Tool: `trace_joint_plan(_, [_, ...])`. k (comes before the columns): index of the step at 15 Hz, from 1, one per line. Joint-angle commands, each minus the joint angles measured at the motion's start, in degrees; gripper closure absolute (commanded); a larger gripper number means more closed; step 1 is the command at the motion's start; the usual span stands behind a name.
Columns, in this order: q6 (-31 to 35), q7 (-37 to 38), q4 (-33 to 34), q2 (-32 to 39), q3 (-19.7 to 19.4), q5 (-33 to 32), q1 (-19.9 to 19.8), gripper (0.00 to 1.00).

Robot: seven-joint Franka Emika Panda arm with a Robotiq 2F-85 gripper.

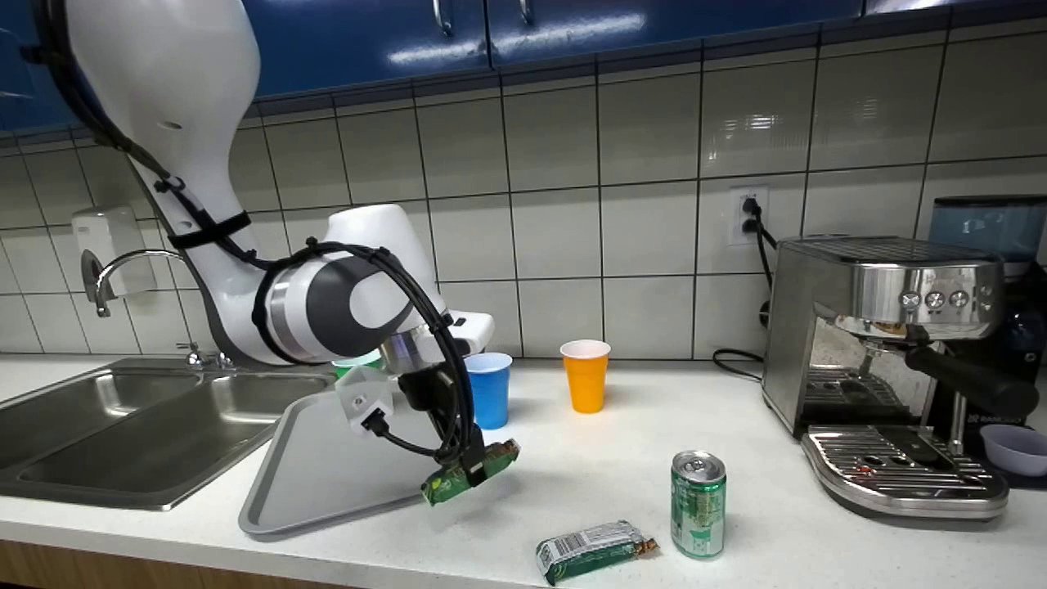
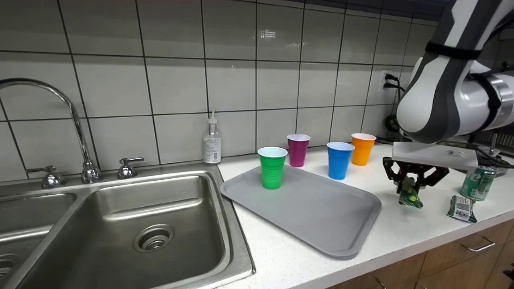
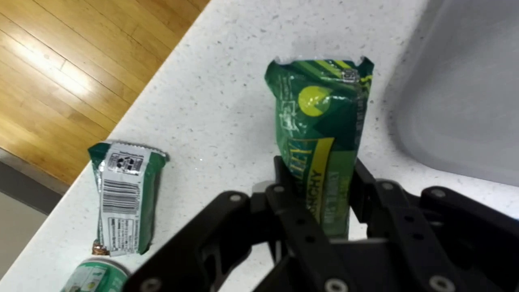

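Now your part-closed hand [image 3: 319,174] grips the wrapped bar [image 3: 320,129], long axis toward twelve in the wrist view, grey tray [image 3: 466,93] at two o'clock.

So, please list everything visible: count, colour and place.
Counter: 1, white, foreground
Tiled wall: 1, pale, behind
Granola bar: 1, green, held aloft
Soda can: 1, green, counter
Wrapped bar: 1, green, beside can
Tray: 1, grey, counter
Cup: 1, green, on tray
Cups: 3, purple, blue, orange, towards wall
Sink: 1, silver, in counter
Faucet: 1, silver, at sink
Pump bottle: 1, clear, by wall
Dispenser: 1, white, wall
Espresso machine: 1, silver, counter
Grinder: 1, black, near machine
Bowl: 1, lavender, near machine
Outlet: 1, white, wall
Cabinets: several, blue, overhead
Drawers: several, brown, below counter
Floor: 1, brown, below
Robot arm: 1, white-grey, above counter
Gripper: 1, black, around granola bar
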Motion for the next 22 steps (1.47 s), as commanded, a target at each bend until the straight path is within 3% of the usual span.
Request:
trace_joint_plan(1, [-4.2, 0.0, 1.6, -2.7, -1.9, -2.1, 3.7, 0.88])
trace_joint_plan(7, [-7.7, -1.7, 4.9, -3.8, 0.0, -2.0, 5.6, 0.88])
trace_joint_plan(13, [-10.3, -6.8, 7.2, -4.3, 3.9, -0.3, 4.5, 0.88])
trace_joint_plan(14, [-10.6, -5.2, 7.7, -4.8, 8.7, -3.8, -0.5, 0.88])
trace_joint_plan(19, [-11.9, -9.7, 9.6, -4.1, 20.5, -3.2, -10.2, 0.88])
trace_joint_plan(22, [-12.7, -13.4, 11.2, -2.9, 25.7, -2.3, -14.8, 0.88])
